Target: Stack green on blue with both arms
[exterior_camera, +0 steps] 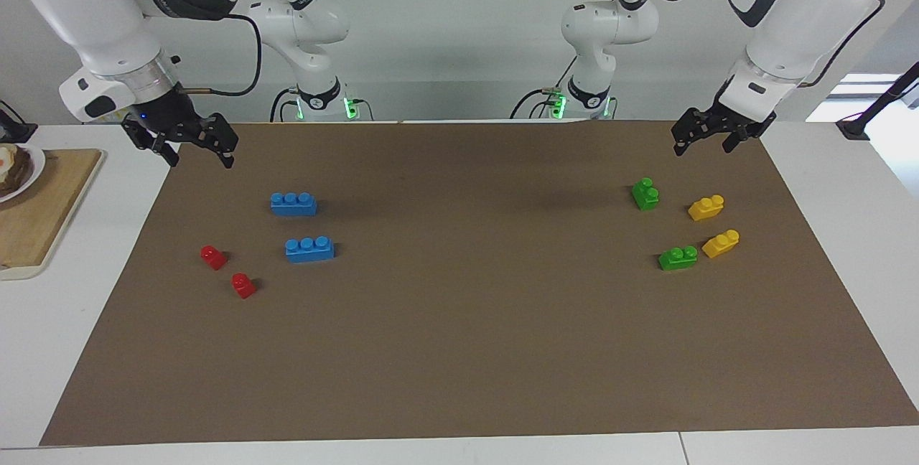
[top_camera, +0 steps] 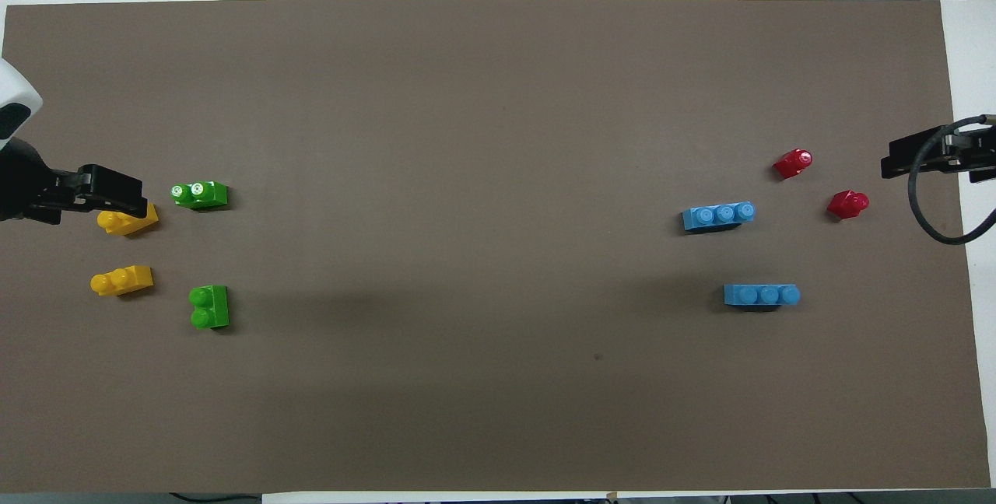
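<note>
two green bricks (exterior_camera: 645, 194) (exterior_camera: 678, 257) are sitting toward the left arm's end of the table (exterior_camera: 459, 350), two blue bricks (exterior_camera: 294, 204) (exterior_camera: 309, 249) toward the right arm's. the left hand (exterior_camera: 707, 141) and right hand (exterior_camera: 192, 149) are hanging open, gripping nothing (only the facing view is showing a wooden board (exterior_camera: 36, 214)). no writing is readable.

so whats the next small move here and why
Probably lower the left gripper toward the green brick nearer the robots. Both green bricks and both blue bricks lie loose on the mat, nothing stacked. That gripper is open and raised over the mat's edge. The right gripper, also open, hangs empty near the blue ones.
</note>
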{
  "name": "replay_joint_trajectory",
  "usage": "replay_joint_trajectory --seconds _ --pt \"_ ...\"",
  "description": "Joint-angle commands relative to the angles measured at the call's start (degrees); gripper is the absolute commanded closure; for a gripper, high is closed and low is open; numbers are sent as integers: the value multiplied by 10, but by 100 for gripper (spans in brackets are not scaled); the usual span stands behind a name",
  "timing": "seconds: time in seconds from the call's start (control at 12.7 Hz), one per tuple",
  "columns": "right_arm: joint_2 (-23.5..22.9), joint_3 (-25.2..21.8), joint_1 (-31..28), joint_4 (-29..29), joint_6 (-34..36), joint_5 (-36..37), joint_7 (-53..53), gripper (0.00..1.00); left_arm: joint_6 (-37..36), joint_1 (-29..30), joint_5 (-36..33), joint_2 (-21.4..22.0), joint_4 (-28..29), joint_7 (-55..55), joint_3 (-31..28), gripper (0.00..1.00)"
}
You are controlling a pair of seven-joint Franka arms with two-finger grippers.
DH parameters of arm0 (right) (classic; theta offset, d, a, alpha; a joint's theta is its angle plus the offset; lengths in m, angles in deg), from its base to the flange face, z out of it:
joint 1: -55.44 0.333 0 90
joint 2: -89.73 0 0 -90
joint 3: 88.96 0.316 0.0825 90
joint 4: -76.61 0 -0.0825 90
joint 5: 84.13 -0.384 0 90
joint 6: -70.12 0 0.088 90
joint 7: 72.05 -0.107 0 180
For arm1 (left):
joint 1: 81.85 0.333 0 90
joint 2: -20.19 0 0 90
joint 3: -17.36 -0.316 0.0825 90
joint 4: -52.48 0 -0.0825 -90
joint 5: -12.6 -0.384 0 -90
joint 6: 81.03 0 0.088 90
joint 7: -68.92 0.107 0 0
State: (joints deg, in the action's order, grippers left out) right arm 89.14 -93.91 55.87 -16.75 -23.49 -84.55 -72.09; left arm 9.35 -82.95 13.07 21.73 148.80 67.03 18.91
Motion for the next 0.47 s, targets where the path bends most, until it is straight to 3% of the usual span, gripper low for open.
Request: replay_joint_trajectory --seconds 0.0,0.39 --pt "16 3 -3 -21 -8 5 -12 0 -4 1 -11 -3 -6 -4 1 0" --pt "16 3 -3 -21 -9 4 -12 0 -2 1 -11 5 5 -3 1 0"
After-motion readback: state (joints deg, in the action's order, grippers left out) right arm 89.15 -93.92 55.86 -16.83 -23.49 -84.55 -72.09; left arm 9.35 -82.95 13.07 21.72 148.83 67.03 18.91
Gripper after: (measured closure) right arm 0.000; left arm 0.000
